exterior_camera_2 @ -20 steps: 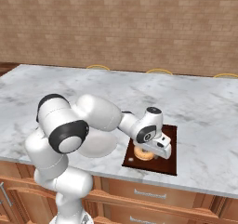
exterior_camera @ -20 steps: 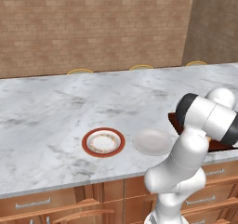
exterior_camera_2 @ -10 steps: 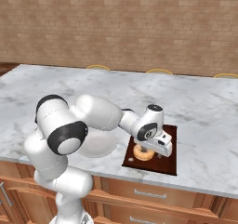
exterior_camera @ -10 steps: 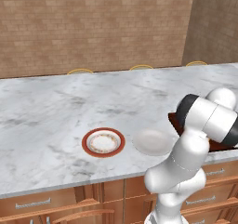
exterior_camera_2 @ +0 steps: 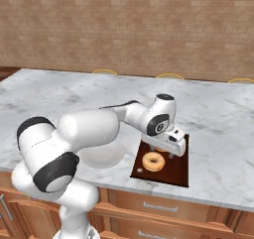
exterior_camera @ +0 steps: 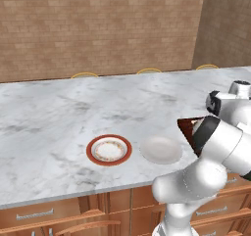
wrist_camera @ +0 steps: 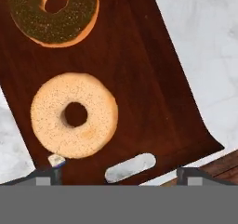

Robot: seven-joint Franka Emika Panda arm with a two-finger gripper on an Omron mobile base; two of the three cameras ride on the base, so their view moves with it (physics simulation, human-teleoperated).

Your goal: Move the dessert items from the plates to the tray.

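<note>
Both ring donuts, light tan and chocolate-glazed, lay on dark reddish-brown rectangular tray; I judged transfer complete. Fingers spread, holding nothing, above tray.

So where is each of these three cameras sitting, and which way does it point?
Left base view: behind the arm's left, over the counter and both plates; arm at lower right.
Right base view: behind its right, toward the tray; arm at lower left.
Hand view: on the hand, looking down at both donuts; fingertips at bottom.
Both base views share the pale plate.
</note>
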